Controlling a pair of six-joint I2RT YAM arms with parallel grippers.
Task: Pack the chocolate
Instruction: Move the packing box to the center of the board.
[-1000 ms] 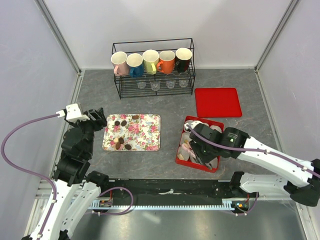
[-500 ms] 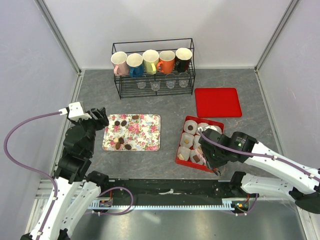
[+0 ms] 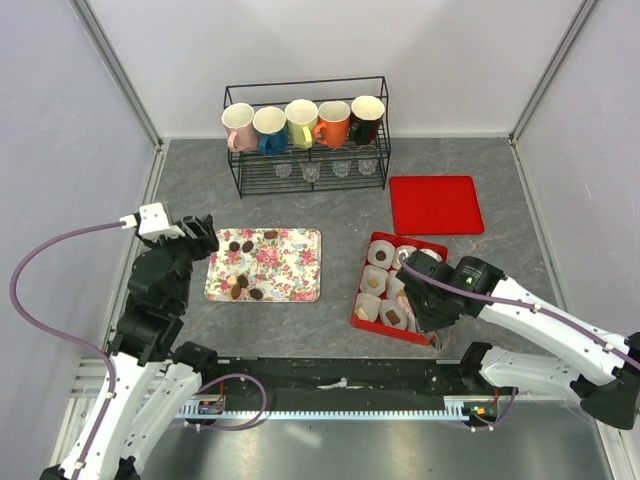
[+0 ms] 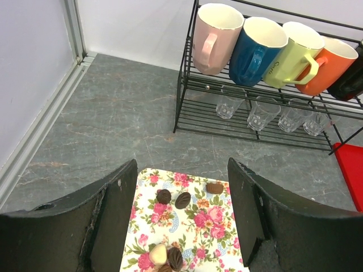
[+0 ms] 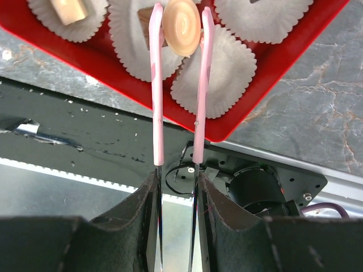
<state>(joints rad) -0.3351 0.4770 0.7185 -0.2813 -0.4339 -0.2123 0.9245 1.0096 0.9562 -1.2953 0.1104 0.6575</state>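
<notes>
Several chocolates [image 3: 240, 285], mostly dark brown, lie on the floral tray [image 3: 290, 270]. In the left wrist view I see dark ones [image 4: 182, 200] and a cream one [image 4: 157, 253]. My left gripper [image 3: 205, 235] is open and empty above the tray's left end [image 4: 181, 164]. My right gripper [image 3: 425, 300] is shut on pink tongs [image 5: 157, 113], and the tong tips pinch a round tan chocolate [image 5: 181, 18] just above a white paper cup [image 5: 224, 73] in the red box [image 3: 360, 310]. Some cups in the box hold chocolates.
A black wire rack [image 3: 305, 135] with several mugs and small glasses stands at the back. A red lid [image 3: 435, 204] lies flat behind the red box. The box's near corner [image 5: 227, 133] stops just short of the black rail at the table's front edge.
My right arm drew back toward the near right of the red box with the tongs, uncovering the paper cups, then settled. My left gripper barely moved.
</notes>
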